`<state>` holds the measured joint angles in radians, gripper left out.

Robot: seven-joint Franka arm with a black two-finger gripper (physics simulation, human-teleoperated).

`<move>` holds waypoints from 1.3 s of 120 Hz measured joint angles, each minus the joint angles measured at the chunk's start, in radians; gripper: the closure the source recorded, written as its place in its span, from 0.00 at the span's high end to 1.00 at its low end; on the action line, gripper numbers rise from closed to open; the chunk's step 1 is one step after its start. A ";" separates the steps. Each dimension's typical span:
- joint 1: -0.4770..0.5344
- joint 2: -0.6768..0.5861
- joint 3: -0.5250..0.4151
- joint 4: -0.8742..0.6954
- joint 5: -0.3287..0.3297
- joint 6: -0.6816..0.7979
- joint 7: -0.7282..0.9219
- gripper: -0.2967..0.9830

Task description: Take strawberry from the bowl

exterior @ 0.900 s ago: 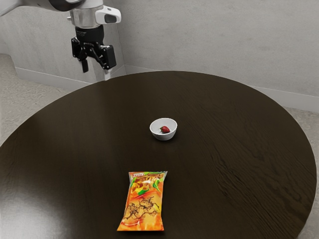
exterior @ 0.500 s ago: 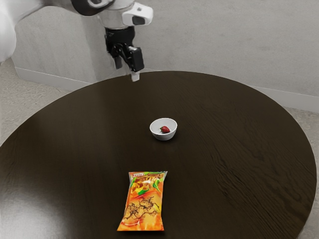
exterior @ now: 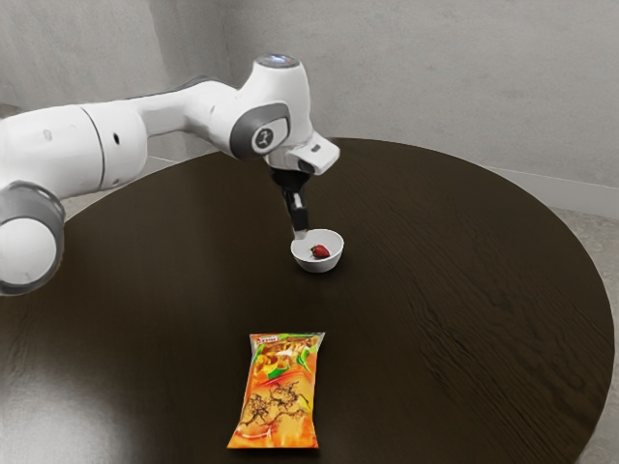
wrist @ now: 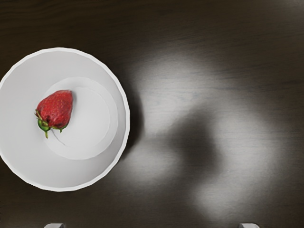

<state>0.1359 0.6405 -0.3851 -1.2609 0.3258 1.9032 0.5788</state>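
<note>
Arm [exterior: 193, 111] reaches in toward the bowl [exterior: 331, 264]. Snack bag [exterior: 276, 391] lies well apart from the bowl, on the exterior camera's side of it; low collision risk if the hand keeps its path short.

Gripper [exterior: 300, 235] is at the bowl's arm-side rim, fingers [wrist: 53, 225] spread wide, nothing between them. Can't tell exact height over the rim. Main risk is here: hand looks offset from the fruit, so dropping straight down probably puts a finger on the rim and shoves or tips the bowl. Needs to centre first.

Wide spread also leaves little room inside the bowl; a tip could jam on the sloped wall.

Strawberry [exterior: 320, 252] is inside the bowl, on its side on the bowl's floor, off-centre. Tapered, so a shallow or lopsided pinch likely squirts it out or rolls it up the wall. Too hard a squeeze may do the same.
</note>
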 joint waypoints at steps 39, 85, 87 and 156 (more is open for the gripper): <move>0.012 0.098 0.000 0.019 0.029 0.154 0.205 0.41; 0.088 0.225 -0.058 0.105 0.030 0.216 0.316 0.44; 0.089 0.239 -0.059 0.121 0.030 0.214 0.317 0.44; 0.066 0.381 -0.083 0.299 0.082 0.193 0.308 0.47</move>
<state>0.2018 1.0217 -0.4681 -0.9621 0.4075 2.0960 0.8871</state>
